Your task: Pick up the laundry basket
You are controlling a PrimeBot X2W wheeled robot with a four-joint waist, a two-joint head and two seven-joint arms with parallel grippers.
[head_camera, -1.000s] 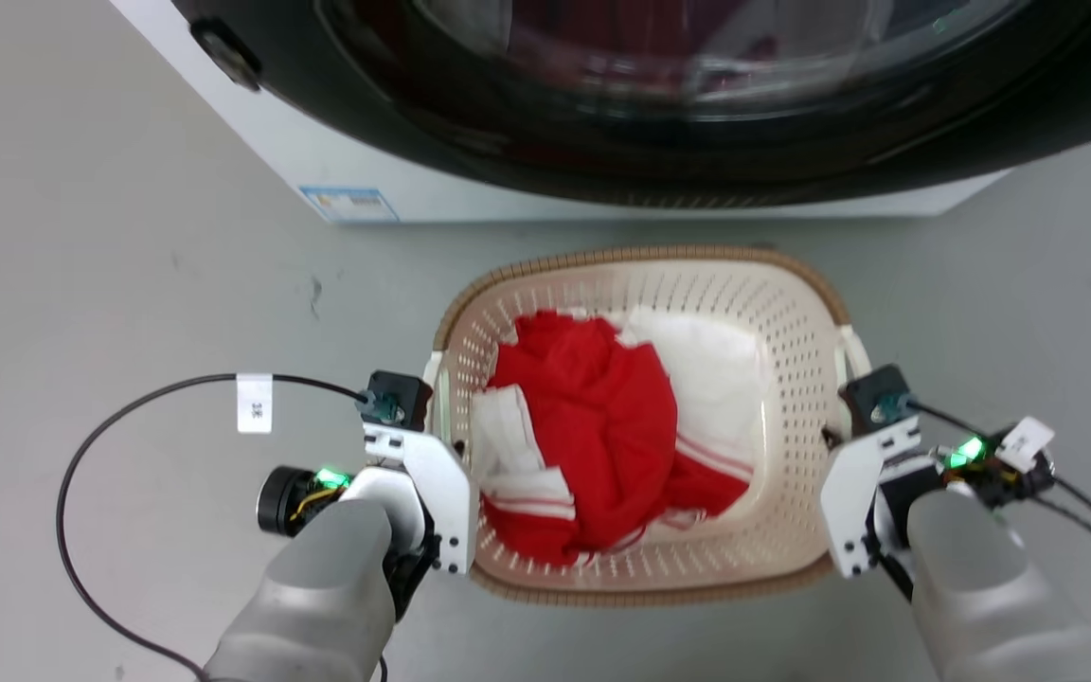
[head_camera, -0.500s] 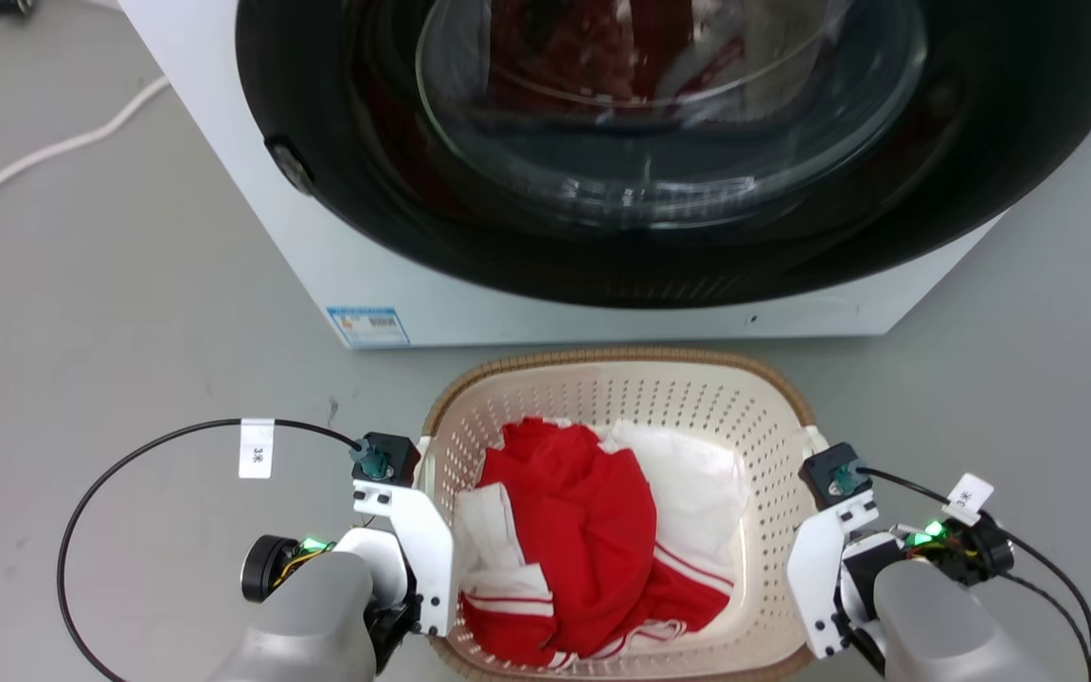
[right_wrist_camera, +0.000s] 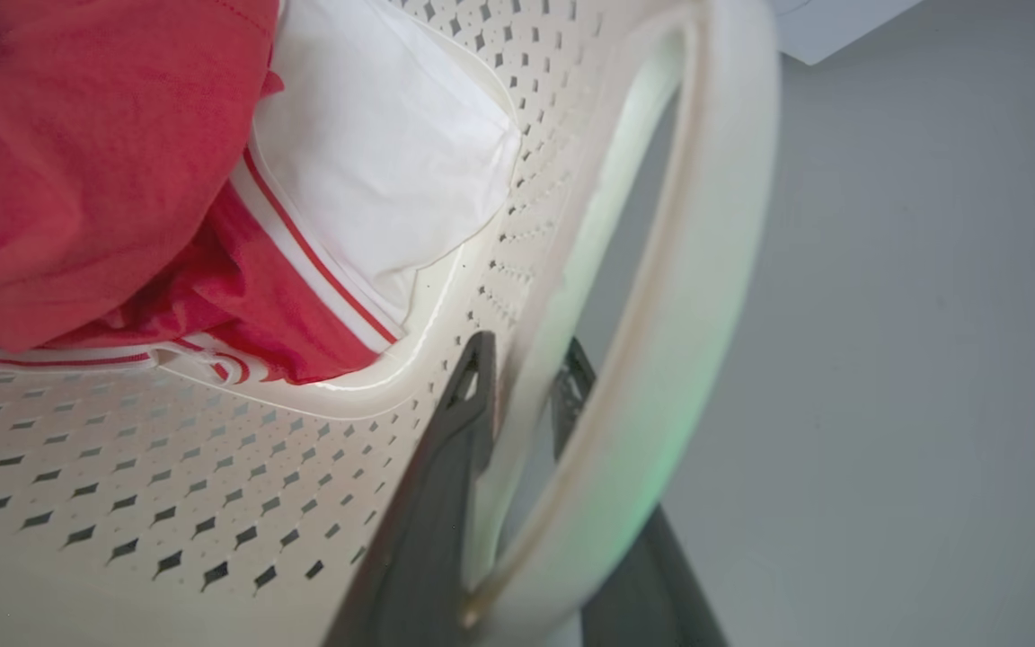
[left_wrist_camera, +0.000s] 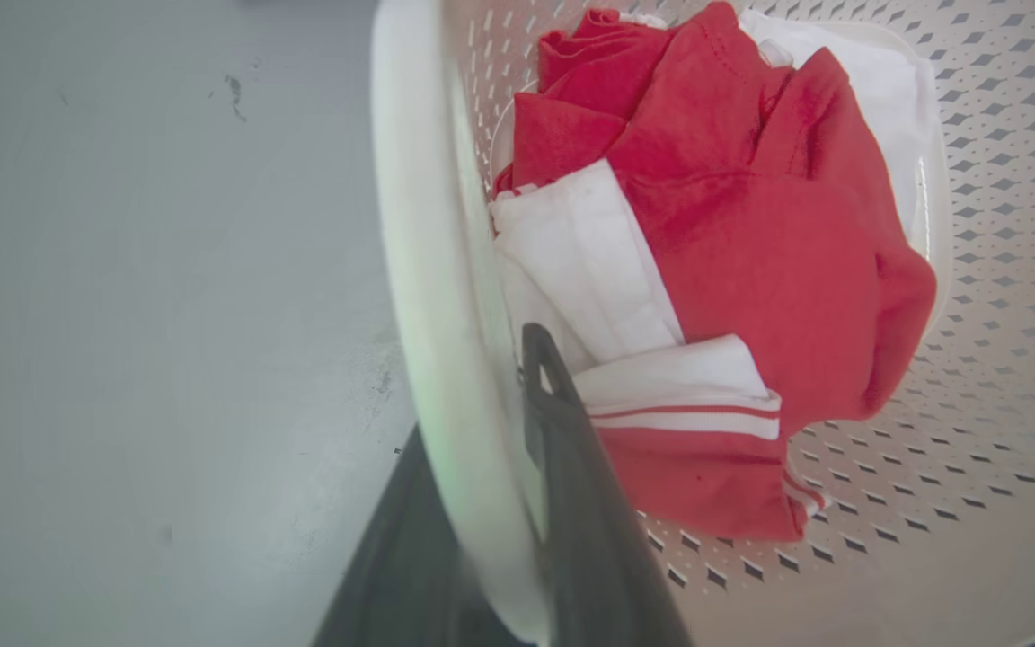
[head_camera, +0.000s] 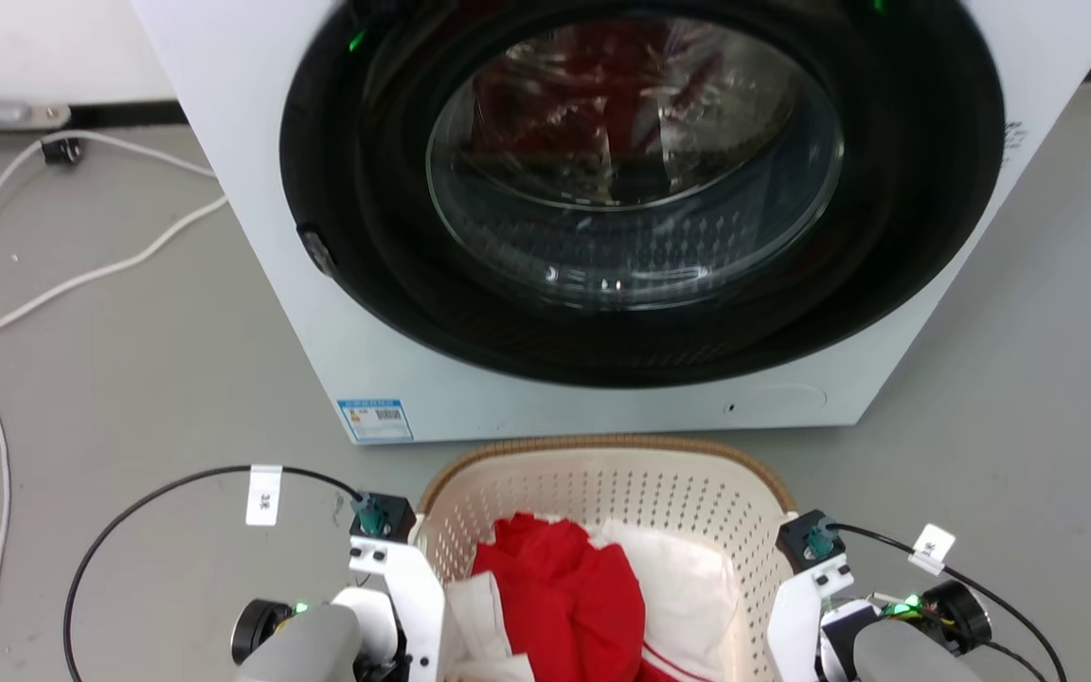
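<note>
The laundry basket is cream with perforated walls and a brown woven rim, and it sits at the bottom middle of the head view in front of the washing machine. It holds red clothes and white clothes. My left gripper is shut on the basket's left white handle, one dark finger inside the wall and one outside. My right gripper is shut on the right handle in the same way. In the head view both wrists flank the basket.
A white washing machine with a round dark glass door, which is closed, stands right behind the basket. White cables trail over the grey floor at the left. Black cables loop from each wrist.
The head camera has swung upward, so more of the washing machine's door has come into the picture and the basket has slid to its bottom edge. Both grippers keep their hold on the handles.
</note>
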